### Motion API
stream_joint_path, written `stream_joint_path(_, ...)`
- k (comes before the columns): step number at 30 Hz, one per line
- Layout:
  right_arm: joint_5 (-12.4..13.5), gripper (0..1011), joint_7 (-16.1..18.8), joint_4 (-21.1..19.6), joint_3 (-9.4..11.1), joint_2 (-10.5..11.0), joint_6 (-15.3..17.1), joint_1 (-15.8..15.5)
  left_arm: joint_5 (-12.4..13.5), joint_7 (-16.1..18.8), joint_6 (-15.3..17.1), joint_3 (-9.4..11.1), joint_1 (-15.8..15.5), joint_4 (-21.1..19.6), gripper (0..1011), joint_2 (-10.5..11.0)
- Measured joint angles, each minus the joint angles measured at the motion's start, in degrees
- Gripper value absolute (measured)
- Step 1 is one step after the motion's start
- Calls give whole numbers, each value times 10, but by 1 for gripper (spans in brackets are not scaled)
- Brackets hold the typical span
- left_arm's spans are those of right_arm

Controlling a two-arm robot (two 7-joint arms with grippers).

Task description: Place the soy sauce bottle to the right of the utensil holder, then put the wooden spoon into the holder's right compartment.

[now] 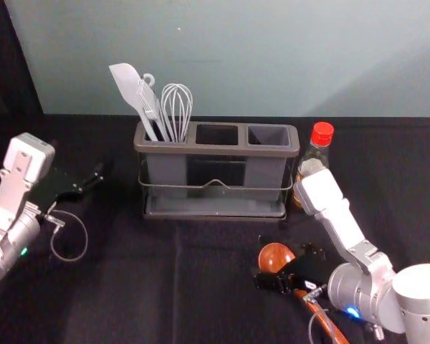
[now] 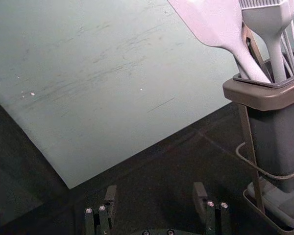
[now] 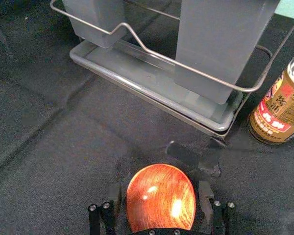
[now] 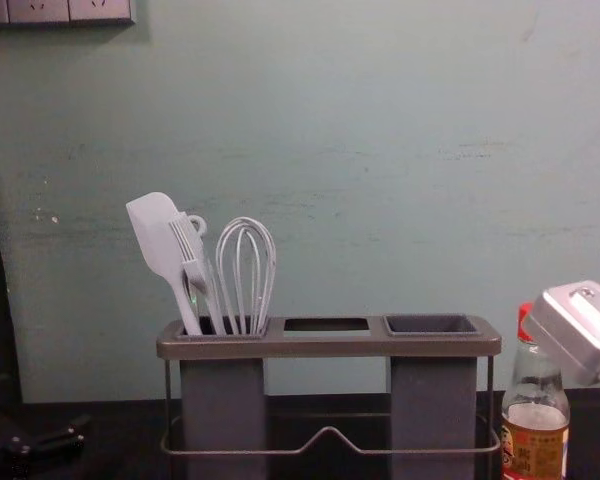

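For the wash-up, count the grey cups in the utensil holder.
2: the left cup, where the spatula stands, and the right cup. The middle opening has none.

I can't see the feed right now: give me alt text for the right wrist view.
The right gripper is open, its fingers on either side of the wooden spoon's glossy, reddish-brown bowl. Beyond it stands the grey utensil holder with its wire rail, and beside that the soy sauce bottle.
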Motion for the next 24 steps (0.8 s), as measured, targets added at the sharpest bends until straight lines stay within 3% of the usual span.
stream_joint_path(24,-32,1004,18,5,2,-14,-3,-2,0,0,0,0,0,0,1000,0)
